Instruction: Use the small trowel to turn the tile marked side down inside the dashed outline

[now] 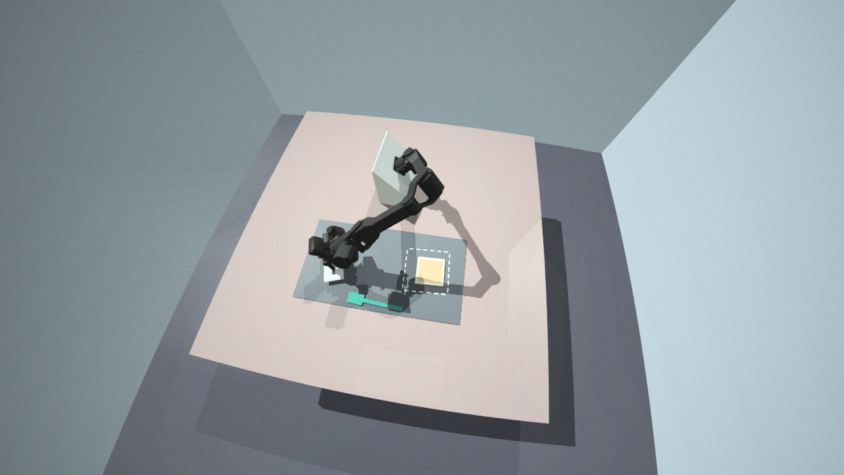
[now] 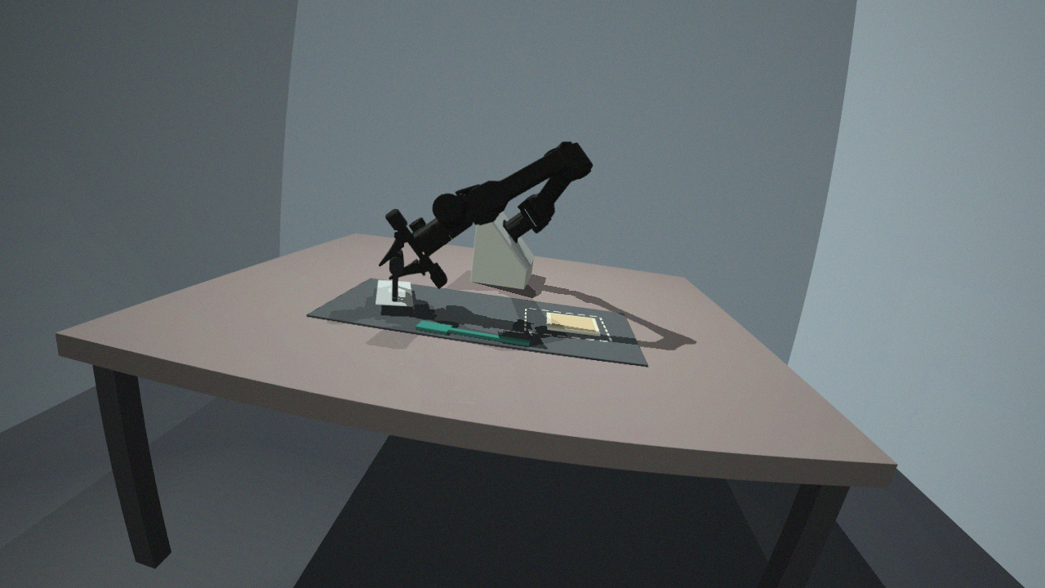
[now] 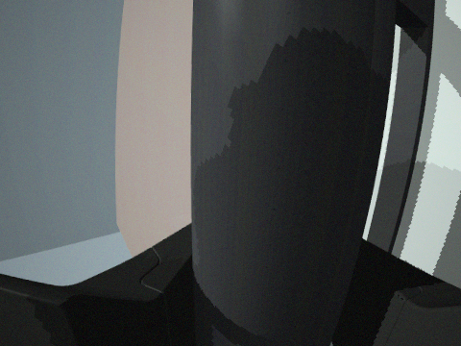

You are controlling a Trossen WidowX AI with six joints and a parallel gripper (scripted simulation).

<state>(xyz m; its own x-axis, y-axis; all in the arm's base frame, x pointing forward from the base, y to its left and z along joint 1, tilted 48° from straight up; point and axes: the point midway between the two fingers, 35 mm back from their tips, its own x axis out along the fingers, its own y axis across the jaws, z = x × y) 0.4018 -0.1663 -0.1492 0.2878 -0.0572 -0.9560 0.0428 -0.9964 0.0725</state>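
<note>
The claw is pinching the dark handle of the trowel, white blade low over the mat's left end, well apart from the tile lying flat in the dashed outline; tile's prob. light, stiff & slidey, so slip blade under an edge.

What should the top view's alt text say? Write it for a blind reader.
A robot arm's gripper grips a pale-bladed trowel over one end of a grey mat. Farther along, a tan tile lies inside a dashed outline, and a teal tool lies nearby.
</note>
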